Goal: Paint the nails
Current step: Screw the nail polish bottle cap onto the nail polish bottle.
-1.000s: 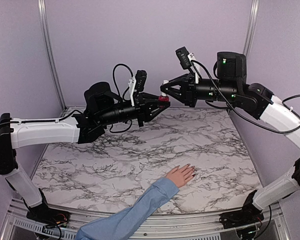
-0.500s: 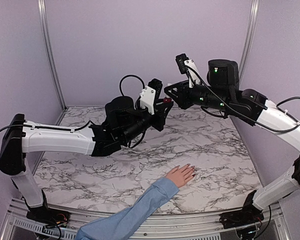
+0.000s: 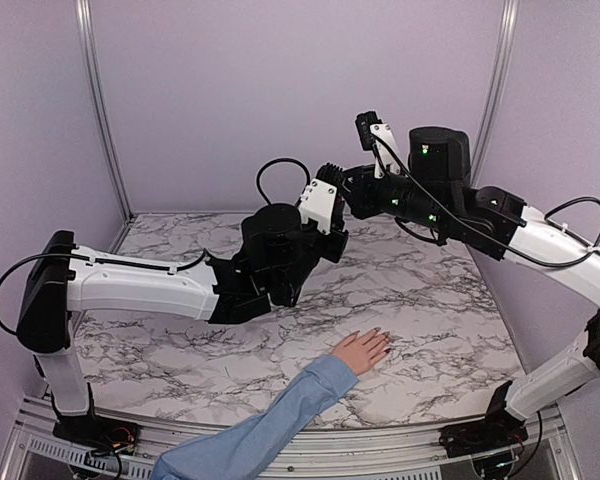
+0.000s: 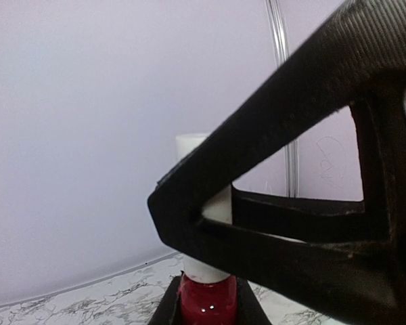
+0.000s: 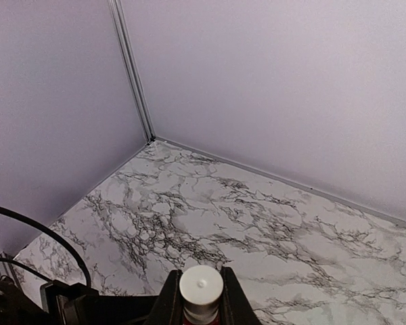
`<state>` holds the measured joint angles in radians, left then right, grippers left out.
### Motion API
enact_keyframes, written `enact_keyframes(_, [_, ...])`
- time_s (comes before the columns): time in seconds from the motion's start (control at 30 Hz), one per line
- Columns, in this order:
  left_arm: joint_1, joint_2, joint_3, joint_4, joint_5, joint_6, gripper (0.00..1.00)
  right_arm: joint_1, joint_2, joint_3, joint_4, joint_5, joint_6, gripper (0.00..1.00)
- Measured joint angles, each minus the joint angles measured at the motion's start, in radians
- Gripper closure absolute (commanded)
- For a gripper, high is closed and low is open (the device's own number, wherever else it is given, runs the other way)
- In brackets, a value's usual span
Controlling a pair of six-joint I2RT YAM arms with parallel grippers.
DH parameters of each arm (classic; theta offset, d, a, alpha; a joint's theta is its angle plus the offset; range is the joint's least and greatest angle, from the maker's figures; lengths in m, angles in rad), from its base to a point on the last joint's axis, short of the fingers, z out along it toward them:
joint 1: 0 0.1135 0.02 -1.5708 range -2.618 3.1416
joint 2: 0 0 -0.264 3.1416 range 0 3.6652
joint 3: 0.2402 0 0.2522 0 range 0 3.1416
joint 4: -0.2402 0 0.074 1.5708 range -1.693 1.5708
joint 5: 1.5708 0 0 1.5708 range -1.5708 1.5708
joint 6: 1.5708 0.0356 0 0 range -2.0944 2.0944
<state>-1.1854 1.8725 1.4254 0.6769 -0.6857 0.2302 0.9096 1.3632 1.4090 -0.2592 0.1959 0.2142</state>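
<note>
Marble desk (image 3: 450, 300): nails (image 3: 383, 338) rest at lower centre, well apart from both arms. Left pincer (image 4: 207, 313), clamped on the red bottle (image 4: 207, 298), has swung right and rolled. Right pincer (image 5: 201, 305) grips the white cap (image 5: 201, 284), so uncapping is probably under way.

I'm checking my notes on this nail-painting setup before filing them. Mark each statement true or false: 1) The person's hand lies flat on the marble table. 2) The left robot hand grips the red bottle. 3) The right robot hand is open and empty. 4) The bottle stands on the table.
1) True. The person's hand lies palm down on the marble table.
2) True. The left robot hand is shut on the red bottle.
3) False. The right robot hand is shut on the bottle's white cap.
4) False. The bottle is held in the air between the two robot hands, well above the table.
</note>
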Motion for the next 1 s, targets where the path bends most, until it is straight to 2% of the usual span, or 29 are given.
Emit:
enact_keyframes(0.03, [0.0,-0.002,-0.003,0.002,0.003,0.002,1.0,0.0,0.0,-0.001,0.002,0.0,0.0,0.98])
enact_keyframes(0.1, [0.004,-0.012,-0.021,0.007,0.021,0.003,1.0,0.001,-0.002,-0.009,0.013,-0.006,-0.001,0.86])
enact_keyframes(0.2, [0.014,-0.041,-0.06,0.007,0.073,-0.002,1.0,0.003,-0.009,-0.027,0.031,-0.021,-0.005,0.76])
enact_keyframes(0.23, [0.019,-0.053,-0.074,0.007,0.096,-0.006,1.0,0.003,-0.01,-0.028,0.032,-0.031,-0.006,0.7])
enact_keyframes(0.53, [0.095,-0.206,-0.233,0.006,0.456,-0.06,1.0,0.029,-0.039,-0.049,0.033,-0.164,-0.051,0.27])
enact_keyframes(0.63, [0.152,-0.255,-0.266,0.006,0.642,-0.115,1.0,0.021,-0.065,-0.05,0.031,-0.248,-0.091,0.24])
enact_keyframes(0.77, [0.248,-0.29,-0.268,0.009,0.961,-0.2,1.0,-0.002,-0.106,-0.05,0.03,-0.425,-0.134,0.24])
enact_keyframes(1.0, [0.288,-0.277,-0.212,0.008,1.393,-0.335,1.0,-0.034,-0.132,-0.046,0.026,-0.696,-0.198,0.33])
